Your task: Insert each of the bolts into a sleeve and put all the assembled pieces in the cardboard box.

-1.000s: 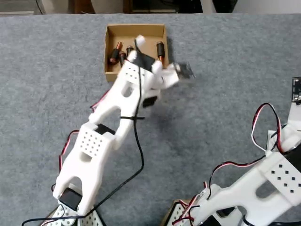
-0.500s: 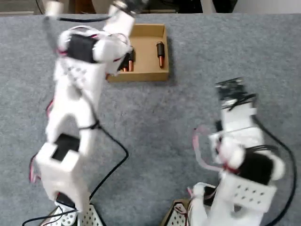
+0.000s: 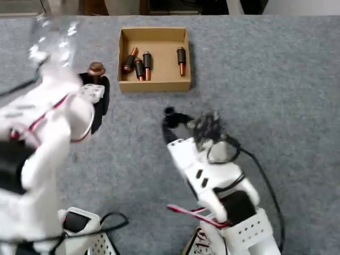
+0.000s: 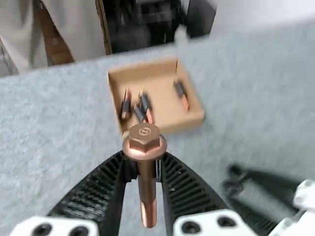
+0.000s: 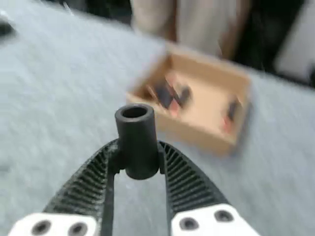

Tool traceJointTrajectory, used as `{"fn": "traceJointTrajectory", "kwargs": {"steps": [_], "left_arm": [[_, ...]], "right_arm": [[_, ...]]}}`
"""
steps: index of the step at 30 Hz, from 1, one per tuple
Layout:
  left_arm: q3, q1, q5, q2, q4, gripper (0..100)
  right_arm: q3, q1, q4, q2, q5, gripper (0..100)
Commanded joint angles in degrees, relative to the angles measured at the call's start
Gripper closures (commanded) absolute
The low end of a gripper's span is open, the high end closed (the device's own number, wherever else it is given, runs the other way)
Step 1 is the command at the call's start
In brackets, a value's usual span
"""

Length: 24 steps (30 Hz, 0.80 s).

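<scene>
My left gripper (image 4: 142, 172) is shut on a copper bolt (image 4: 144, 182), hex head up; from above that bolt (image 3: 96, 69) sits at the left, just left of the cardboard box (image 3: 154, 85). My right gripper (image 5: 138, 162) is shut on a black sleeve (image 5: 137, 140) held upright with its bore open at the top; in the high view the sleeve (image 3: 169, 112) hangs over the carpet below the box. Several assembled bolt-and-sleeve pieces (image 3: 139, 63) lie inside the box, one (image 3: 181, 59) apart at its right side.
Grey carpet (image 3: 276, 79) covers the whole table. The box stands at the back centre. Both arm bases (image 3: 85, 239) sit at the near edge. The other arm's black fingers (image 4: 256, 179) show in the left wrist view.
The left arm swung away from the box to the left and now holds a bolt. The right arm came in from the right toward the centre, carrying a sleeve.
</scene>
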Motion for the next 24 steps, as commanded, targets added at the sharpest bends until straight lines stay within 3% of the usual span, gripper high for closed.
{"fn": "traceJointTrajectory", "kwargs": {"steps": [1,8,11,19,24], "left_arm": [[9.41,-0.09,3.52,-9.1,-9.93,98],[30.59,0.09,8.53,-22.99,-31.21,98],[37.63,3.6,8.62,-26.95,-37.19,98],[42.99,10.11,8.62,-28.35,-38.42,98],[44.4,12.13,8.53,-25.8,-38.51,98]], "right_arm": [[3.47,-7.08,-9.05,-3.74,-0.7,99.7],[11.82,-10.51,-25.23,-8.57,-5.54,99.7],[16.4,-10.51,-31.47,-9.19,-7.74,99.7],[20.35,-10.68,-25.93,-9.19,-16.53,99.7],[22.55,-10.51,-23.21,-9.1,-17.23,99.7]]}}
